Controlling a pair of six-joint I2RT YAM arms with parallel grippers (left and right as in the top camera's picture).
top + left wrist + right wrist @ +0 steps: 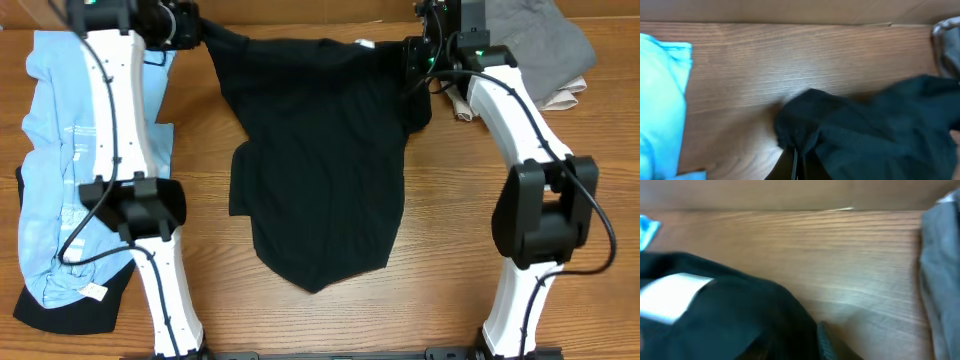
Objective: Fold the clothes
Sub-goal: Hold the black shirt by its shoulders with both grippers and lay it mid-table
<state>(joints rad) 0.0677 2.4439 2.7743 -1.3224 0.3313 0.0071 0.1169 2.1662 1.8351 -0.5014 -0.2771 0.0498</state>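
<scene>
Black T-shirt (320, 160) lies spread on the table (450, 250). Left gripper (796, 162) clenched on one top corner. Right gripper (416, 62) at the other corner, view blurred, can't tell its grip. White label (672, 297) unreadable.

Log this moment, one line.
left gripper: shut on plain black fabric T-shirt at one shoulder | right gripper: at other shoulder, grip unclear | state: spread on wooden table, unfolded
</scene>
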